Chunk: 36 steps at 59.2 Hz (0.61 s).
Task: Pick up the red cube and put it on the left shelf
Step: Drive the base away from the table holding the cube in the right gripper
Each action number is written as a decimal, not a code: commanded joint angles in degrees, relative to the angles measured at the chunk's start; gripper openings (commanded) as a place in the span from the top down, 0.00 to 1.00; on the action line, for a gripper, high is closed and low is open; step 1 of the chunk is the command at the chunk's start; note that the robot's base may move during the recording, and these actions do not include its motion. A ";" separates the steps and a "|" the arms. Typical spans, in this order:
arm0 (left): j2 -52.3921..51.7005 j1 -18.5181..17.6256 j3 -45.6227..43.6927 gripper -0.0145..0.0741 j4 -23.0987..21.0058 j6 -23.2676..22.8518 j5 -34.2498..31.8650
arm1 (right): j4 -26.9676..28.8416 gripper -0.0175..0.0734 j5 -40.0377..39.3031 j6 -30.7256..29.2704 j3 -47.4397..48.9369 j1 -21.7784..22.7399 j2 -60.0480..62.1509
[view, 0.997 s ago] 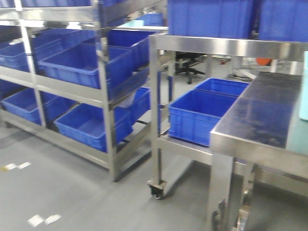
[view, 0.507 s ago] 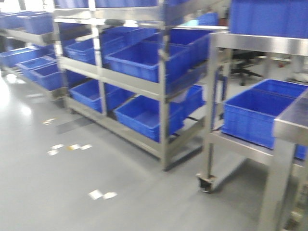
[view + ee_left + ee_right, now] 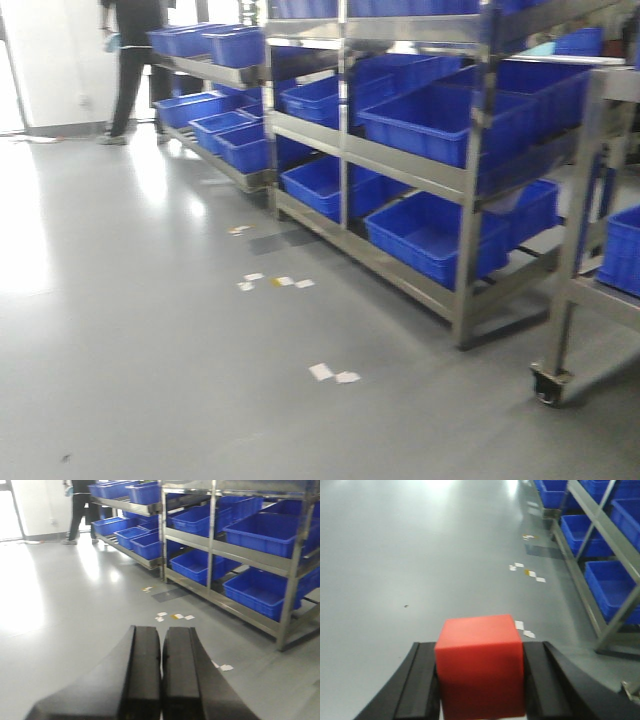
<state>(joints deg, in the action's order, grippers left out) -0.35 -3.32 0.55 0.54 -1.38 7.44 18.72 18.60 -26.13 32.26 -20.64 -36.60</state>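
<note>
The red cube (image 3: 480, 665) sits squeezed between the two black fingers of my right gripper (image 3: 480, 647), carried above the grey floor. My left gripper (image 3: 161, 630) is shut with nothing in it, its two pads pressed together. The left shelf (image 3: 400, 163), a stainless-steel rack with large blue bins on sloping levels, stands ahead and to the right in the front view. That shelf (image 3: 240, 551) fills the upper right of the left wrist view. Both grippers are well short of it.
A wheeled steel frame (image 3: 580, 220) with a caster (image 3: 548, 385) stands at the right edge. A second rack of blue bins (image 3: 215, 70) runs on behind, where a person (image 3: 130, 60) stands. Paper scraps (image 3: 275, 282) lie on the grey floor.
The front view has swung left: the steel table and wheeled frame slid off to the right, while the long rack row, open floor and the person came into view.
</note>
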 commanded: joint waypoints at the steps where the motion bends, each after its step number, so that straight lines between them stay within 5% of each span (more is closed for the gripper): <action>1: -0.92 -0.37 1.32 0.72 -0.17 -0.05 -5.03 | 0.94 0.75 -4.32 -0.50 1.67 0.23 0.13; 36: -0.92 -0.37 1.32 0.72 -0.17 -0.05 -5.03 | 0.94 0.75 -4.28 -0.50 1.67 0.23 0.13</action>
<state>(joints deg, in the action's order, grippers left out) -0.35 -3.32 0.55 0.54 -1.38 7.44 18.72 18.60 -26.13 32.26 -20.64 -36.60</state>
